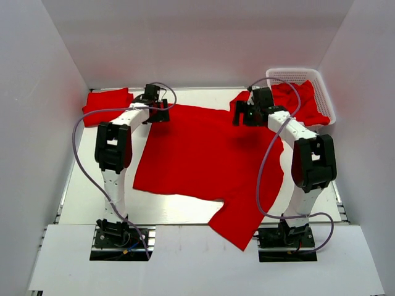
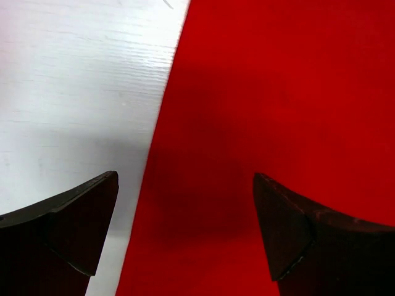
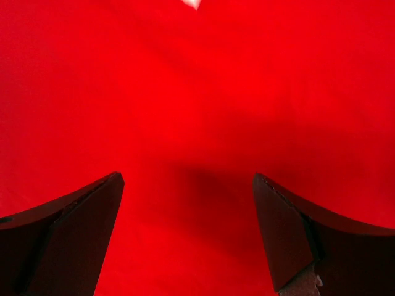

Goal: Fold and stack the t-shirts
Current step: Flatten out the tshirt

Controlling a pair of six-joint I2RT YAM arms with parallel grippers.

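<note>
Under everything, white table (image 1: 80, 203), bare strips showing left of and nearer than the spread t-shirt. Mid-table, spread t-shirt (image 1: 203, 154), plain red, laid out flat, biggest cloth in view; one sleeve at its near right corner crossing the table's near edge. Left arm (image 1: 114, 148) along the spread t-shirt's left side, right arm (image 1: 311, 160) along its right side, both bases nearer than the shirt.

Beyond the spread t-shirt's far right corner, white basket (image 1: 308, 77), lattice walls, against the right wall. Inside it, crumpled red t-shirt (image 1: 302, 102), bunched, part spilling over the basket rim toward the spread t-shirt. Well off the spread t-shirt's far left corner, folded red t-shirt (image 1: 106, 105), small neat pile, apart from the spread one.

At the spread t-shirt's far left corner, left gripper (image 1: 159, 111) (image 2: 185, 177), jaws spread wide, gripping nothing; in the wrist view one finger over bare table, the other over cloth, shirt edge running between. At the spread t-shirt's far right corner, right gripper (image 1: 244, 114) (image 3: 188, 177), jaws spread wide too, gripping nothing, both fingers above flat red cloth. Contact with cloth: cannot tell for the left, none for the right.
</note>
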